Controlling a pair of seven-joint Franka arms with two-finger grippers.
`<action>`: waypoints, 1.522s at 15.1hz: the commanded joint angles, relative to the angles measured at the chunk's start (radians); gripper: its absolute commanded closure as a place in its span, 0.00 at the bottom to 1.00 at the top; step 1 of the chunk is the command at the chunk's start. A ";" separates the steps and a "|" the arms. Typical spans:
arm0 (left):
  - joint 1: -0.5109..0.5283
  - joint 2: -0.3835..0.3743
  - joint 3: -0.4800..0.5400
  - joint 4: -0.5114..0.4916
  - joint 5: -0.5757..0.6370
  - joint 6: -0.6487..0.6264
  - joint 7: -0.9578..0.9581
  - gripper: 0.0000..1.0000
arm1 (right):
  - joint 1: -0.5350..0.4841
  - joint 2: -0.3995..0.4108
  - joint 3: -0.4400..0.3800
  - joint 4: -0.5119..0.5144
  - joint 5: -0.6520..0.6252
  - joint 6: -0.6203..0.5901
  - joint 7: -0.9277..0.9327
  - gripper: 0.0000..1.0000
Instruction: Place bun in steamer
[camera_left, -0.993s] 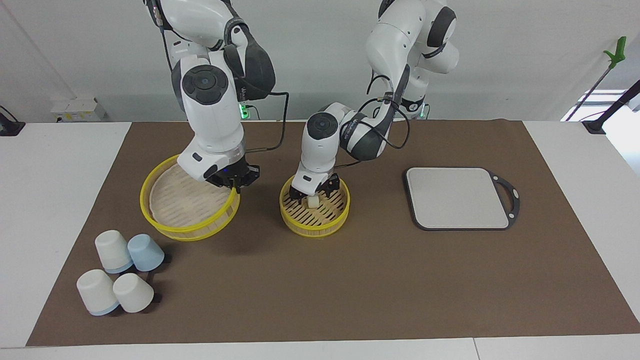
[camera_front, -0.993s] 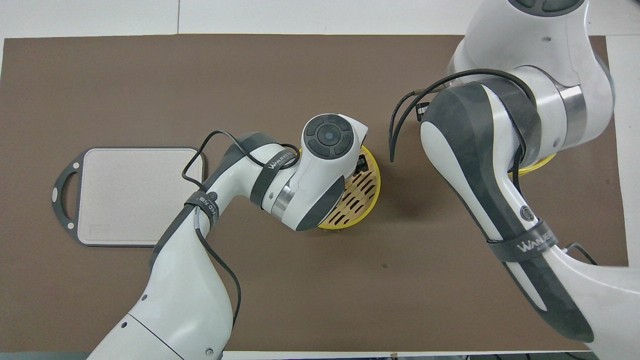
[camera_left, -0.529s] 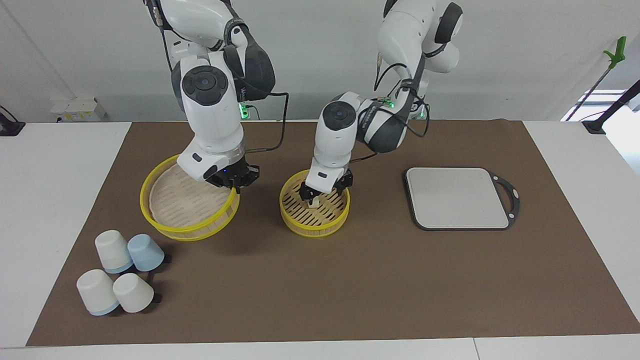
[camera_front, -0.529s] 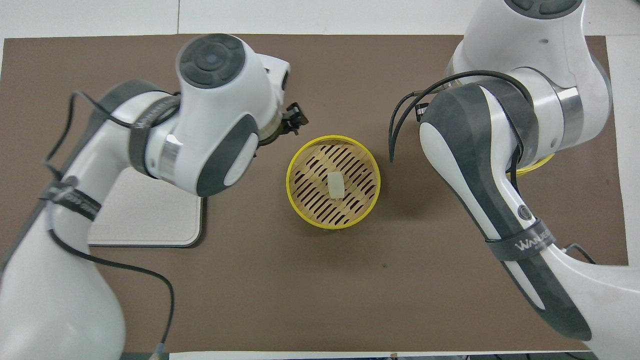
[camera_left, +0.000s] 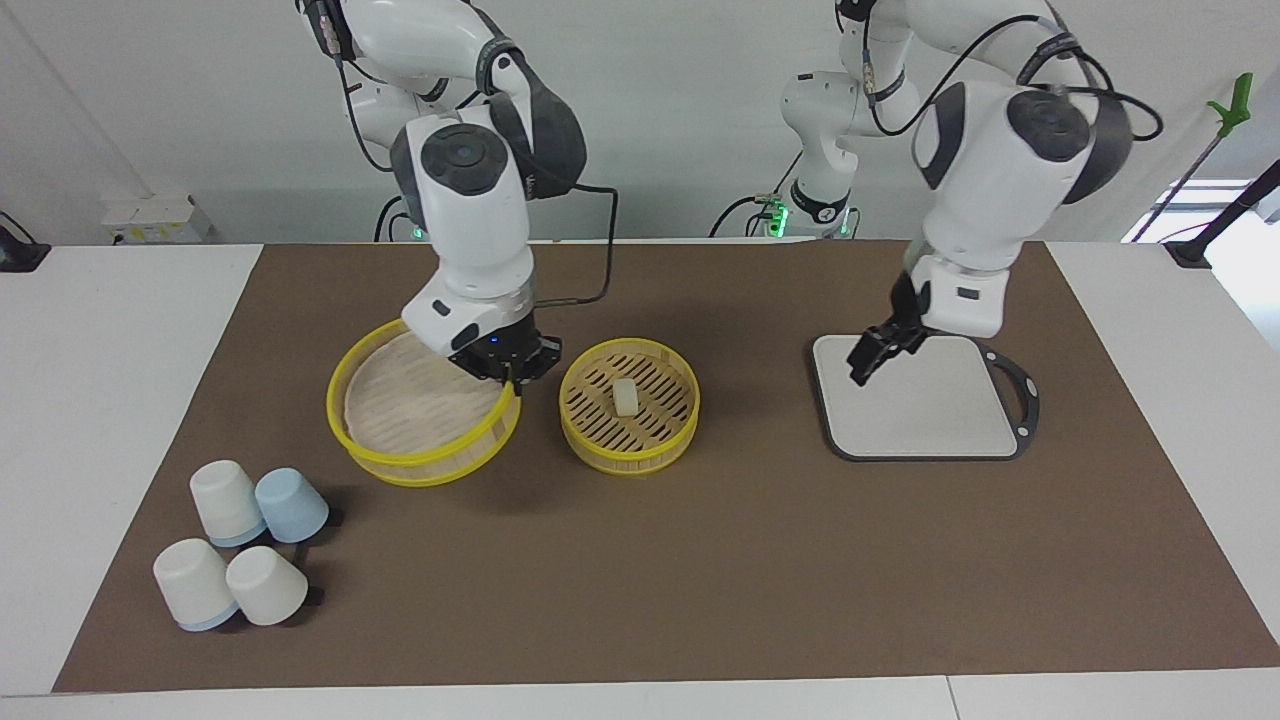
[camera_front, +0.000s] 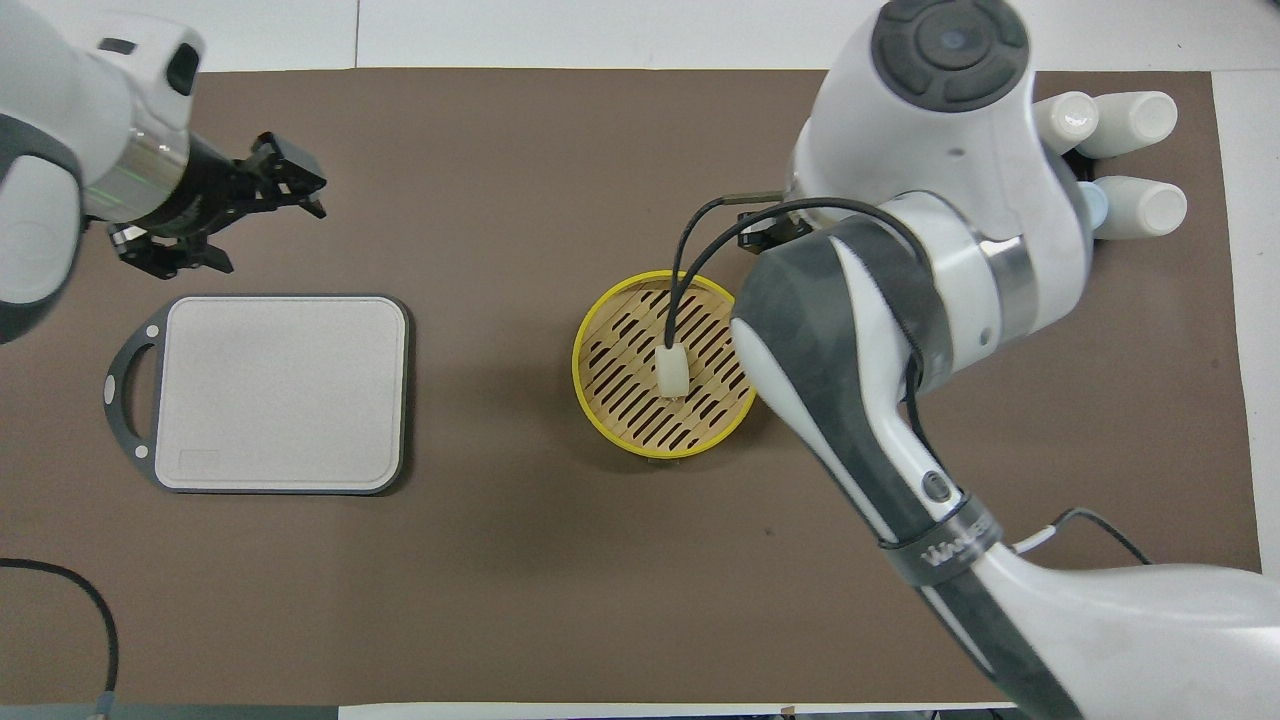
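Bun (camera_left: 625, 396) sits in the steamer (camera_left: 629, 440), middle of the slats. My right gripper (camera_left: 512, 373) is clamped on the lid (camera_left: 425, 470), held just beside the steamer, so it's nearer. Left gripper (camera_left: 872, 357) hangs empty, fingers apart, over the board (camera_left: 915, 400). Arm strap reads "WANUE…", I think.

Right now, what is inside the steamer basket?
One bun lies alone on the slatted floor of the steamer, near its middle. In the overhead view the right arm covers the basket's edge toward its own end; the facing view shows nothing else there.
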 joint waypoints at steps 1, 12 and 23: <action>0.088 -0.058 -0.016 -0.048 0.016 -0.066 0.163 0.00 | 0.072 0.076 -0.003 0.073 0.005 0.000 0.110 1.00; 0.140 -0.158 -0.010 -0.205 0.016 -0.037 0.320 0.00 | 0.209 0.265 0.001 0.212 0.013 0.011 0.267 1.00; 0.140 -0.221 0.000 -0.243 0.015 -0.048 0.389 0.00 | 0.234 0.316 0.004 0.229 0.015 0.069 0.270 1.00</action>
